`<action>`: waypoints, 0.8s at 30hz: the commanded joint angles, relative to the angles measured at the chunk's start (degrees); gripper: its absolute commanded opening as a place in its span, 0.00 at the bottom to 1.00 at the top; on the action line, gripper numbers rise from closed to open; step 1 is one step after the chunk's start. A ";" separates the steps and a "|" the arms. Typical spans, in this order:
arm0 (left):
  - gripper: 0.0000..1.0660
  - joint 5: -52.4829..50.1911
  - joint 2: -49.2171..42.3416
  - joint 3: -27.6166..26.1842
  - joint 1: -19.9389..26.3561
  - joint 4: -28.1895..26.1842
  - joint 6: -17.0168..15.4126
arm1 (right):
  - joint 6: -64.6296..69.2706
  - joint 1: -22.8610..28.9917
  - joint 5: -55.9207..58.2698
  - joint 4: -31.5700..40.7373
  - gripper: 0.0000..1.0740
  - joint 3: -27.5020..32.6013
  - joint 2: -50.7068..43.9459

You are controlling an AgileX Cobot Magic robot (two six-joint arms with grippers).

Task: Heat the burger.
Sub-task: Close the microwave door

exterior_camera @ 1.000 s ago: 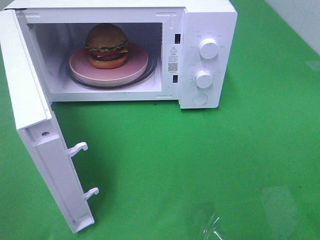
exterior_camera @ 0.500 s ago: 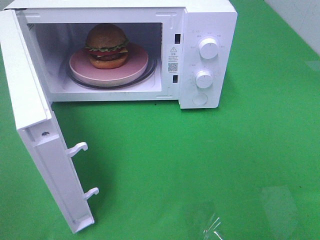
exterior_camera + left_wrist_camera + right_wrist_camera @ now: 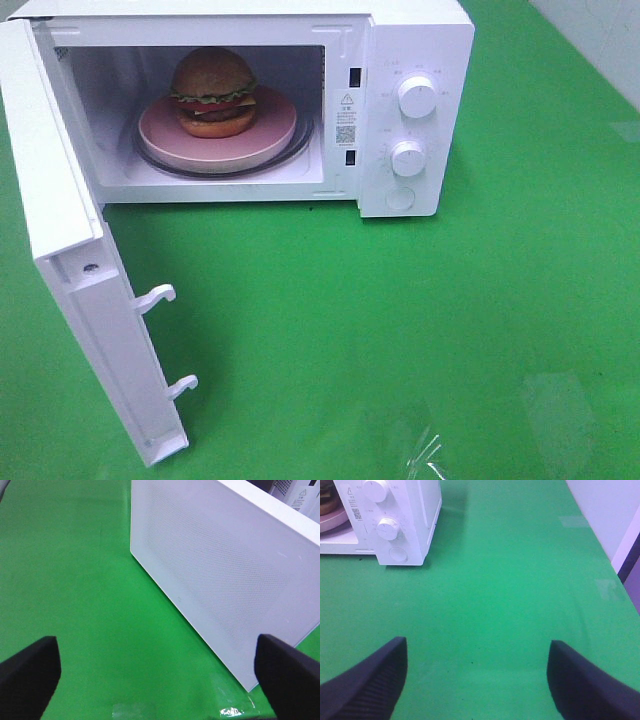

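The burger (image 3: 213, 92) sits on a pink plate (image 3: 272, 132) inside the white microwave (image 3: 420, 40), whose door (image 3: 60, 200) hangs wide open to the left. Neither arm shows in the high view. In the left wrist view my left gripper (image 3: 157, 680) is open and empty, its dark fingers spread above the green cloth and facing the door's outer face (image 3: 220, 570). In the right wrist view my right gripper (image 3: 477, 680) is also open and empty, well back from the microwave's control panel (image 3: 415, 510). Only a sliver of the plate (image 3: 330, 517) shows there.
Two white knobs (image 3: 417, 96) (image 3: 407, 158) and a round button (image 3: 400, 198) sit on the microwave's right panel. Two latch hooks (image 3: 158, 295) stick out of the door's edge. Green cloth (image 3: 450, 320) covers the table. A pale wall (image 3: 615, 510) borders the right side.
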 commanded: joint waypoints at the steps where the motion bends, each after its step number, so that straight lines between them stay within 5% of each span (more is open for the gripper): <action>1: 0.92 0.00 -0.17 0.11 0.11 -0.40 -0.06 | -0.97 -0.29 0.00 0.29 0.71 0.06 -1.55; 24: 0.92 0.00 -0.17 0.11 0.11 -0.23 -0.34 | -0.86 -0.29 0.00 0.23 0.71 0.06 -1.55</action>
